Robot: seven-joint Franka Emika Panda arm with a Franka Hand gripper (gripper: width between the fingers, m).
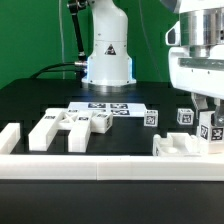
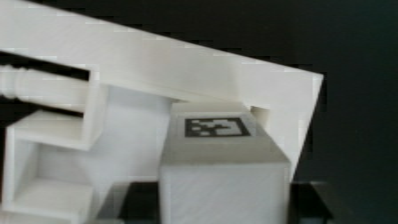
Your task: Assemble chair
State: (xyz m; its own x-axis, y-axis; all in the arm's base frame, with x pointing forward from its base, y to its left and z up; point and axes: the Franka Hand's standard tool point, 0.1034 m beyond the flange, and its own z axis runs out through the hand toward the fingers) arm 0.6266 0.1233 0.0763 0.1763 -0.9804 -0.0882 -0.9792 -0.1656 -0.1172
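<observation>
My gripper (image 1: 204, 112) is at the exterior view's right, low over the table, and is shut on a white chair bar (image 1: 208, 129) with a tag on it. In the wrist view the bar (image 2: 221, 160) runs between my dark fingertips (image 2: 146, 198), with my gripper (image 2: 226, 202) closed round it. Its tagged end rests against a large white chair part (image 2: 160, 70) with a ribbed peg. That part (image 1: 178, 146) stands just behind the front rail, beside the held bar. More white chair parts (image 1: 58, 128) lie at the exterior view's left.
A long white border rail (image 1: 100, 165) runs along the front. The marker board (image 1: 106, 108) lies mid-table before the robot base (image 1: 108, 50). Two small tagged cubes (image 1: 150, 117) (image 1: 185, 116) stand behind the gripper area.
</observation>
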